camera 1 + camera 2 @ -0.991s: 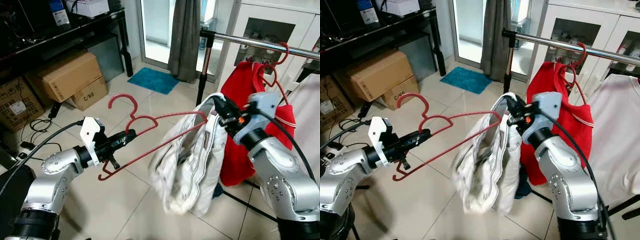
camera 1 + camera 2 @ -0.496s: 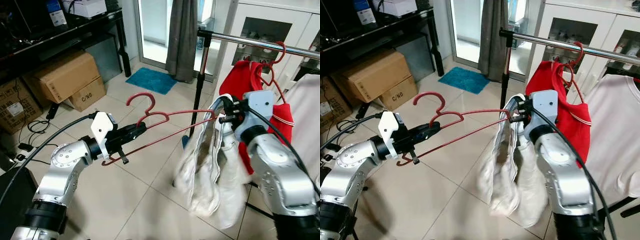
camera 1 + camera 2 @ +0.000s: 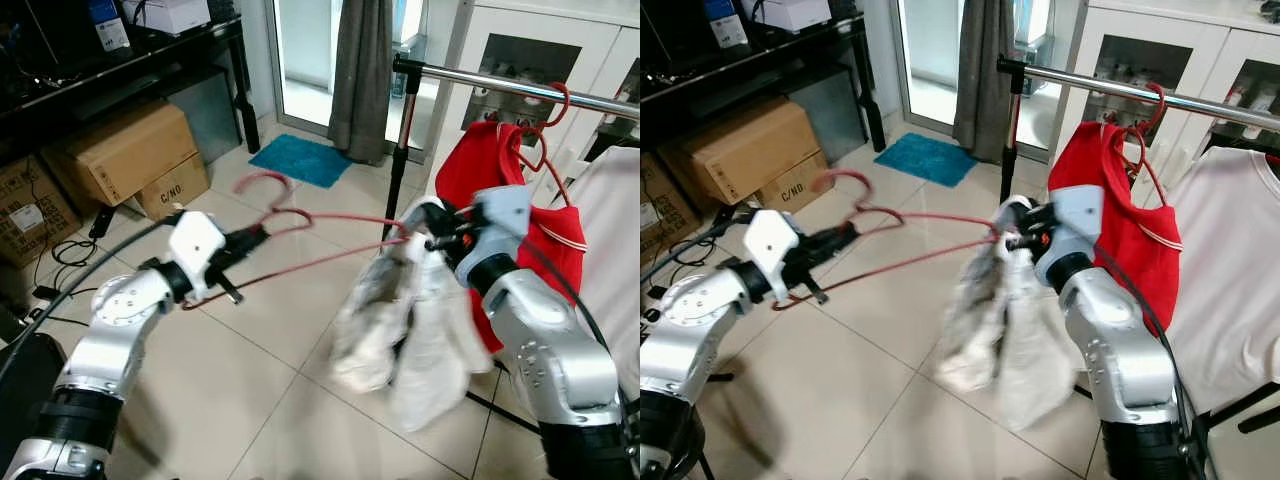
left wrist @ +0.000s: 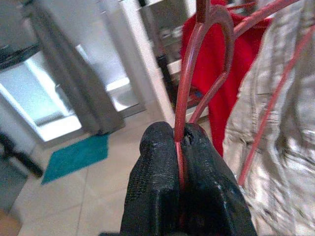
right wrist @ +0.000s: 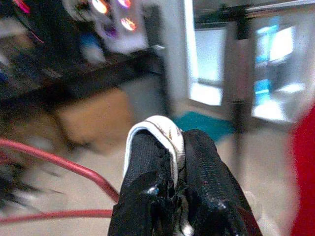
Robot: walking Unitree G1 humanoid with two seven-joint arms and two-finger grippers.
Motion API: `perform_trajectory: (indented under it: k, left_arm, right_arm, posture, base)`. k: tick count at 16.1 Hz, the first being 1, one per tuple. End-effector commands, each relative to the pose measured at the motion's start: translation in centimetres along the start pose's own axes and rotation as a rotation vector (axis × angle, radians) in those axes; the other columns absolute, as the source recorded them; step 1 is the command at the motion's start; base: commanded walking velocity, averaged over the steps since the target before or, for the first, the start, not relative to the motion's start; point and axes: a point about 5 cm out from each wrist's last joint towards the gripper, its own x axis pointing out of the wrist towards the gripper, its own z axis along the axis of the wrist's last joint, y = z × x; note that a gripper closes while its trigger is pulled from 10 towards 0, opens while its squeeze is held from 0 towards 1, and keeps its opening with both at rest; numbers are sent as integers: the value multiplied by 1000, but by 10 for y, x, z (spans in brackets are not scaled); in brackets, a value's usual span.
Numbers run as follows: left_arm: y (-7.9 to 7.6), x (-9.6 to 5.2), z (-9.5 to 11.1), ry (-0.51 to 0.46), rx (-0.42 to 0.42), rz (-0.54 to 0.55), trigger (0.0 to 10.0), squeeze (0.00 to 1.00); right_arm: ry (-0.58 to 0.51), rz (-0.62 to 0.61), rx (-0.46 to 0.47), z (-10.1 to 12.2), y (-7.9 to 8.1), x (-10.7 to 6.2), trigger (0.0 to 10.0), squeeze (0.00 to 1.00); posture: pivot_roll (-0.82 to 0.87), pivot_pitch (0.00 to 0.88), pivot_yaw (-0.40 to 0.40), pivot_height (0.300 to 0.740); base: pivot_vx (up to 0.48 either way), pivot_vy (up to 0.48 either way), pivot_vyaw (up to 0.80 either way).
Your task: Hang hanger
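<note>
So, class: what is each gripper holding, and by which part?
The left gripper pinches the red hanger by its wire, just below the hook. The right gripper pinches the white garment by a folded edge.

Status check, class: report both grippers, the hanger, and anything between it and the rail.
Left gripper shut on red hanger. Right gripper shut on white garment draped on it. Hanger below rail, not hooked. Red shirt hanging on rail.

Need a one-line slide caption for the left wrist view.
Left hand pinching the red hanger, white garment draped alongside, red shirt behind.
</note>
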Motion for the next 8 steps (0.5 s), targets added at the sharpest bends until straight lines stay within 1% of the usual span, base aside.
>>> perform_trajectory:
  k: [1, 2, 3, 4, 6, 7, 8]
  left_arm:
    - [32, -23, -13, 89, -24, 214, 0, 0]
    - [31, -20, -12, 78, -35, 212, 0, 0]
    - [27, -14, -11, 61, -57, 202, 0, 0]
    - [24, -10, -12, 68, -56, 199, 0, 0]
    - [26, -10, -17, 87, -88, 242, 0, 0]
    - [30, -12, -21, 100, -130, 277, 0, 0]
    - [33, -16, -26, 112, -157, 299, 0, 0]
  right_arm:
    - [-141, -22, 52, 30, -14, -13, 0, 0]
    - [-149, 21, 89, 31, -10, -13, 0, 0]
    - [-149, 100, 148, 31, -2, -14, 0, 0]
    - [-146, 166, 182, 31, 5, -17, 0, 0]
    - [-189, 169, 291, 34, 6, -19, 0, 0]
    - [-205, 178, 395, 35, 3, -21, 0, 0]
    - [-210, 198, 471, 35, 2, -24, 0, 0]
  posture:
    - [-176, 0, 50, 740]
    - [-178, 0, 52, 740]
    - [-180, 0, 57, 740]
    - [-183, 0, 61, 740]
    - [-184, 0, 66, 740]
    - [-185, 0, 66, 740]
    - [-185, 0, 66, 740]
  base:
    - [0, 0, 0]
    - [0, 0, 0]
    - [0, 0, 0]
    - [0, 0, 0]
    - [0, 0, 0]
    - [0, 0, 0]
    - [0, 0, 0]
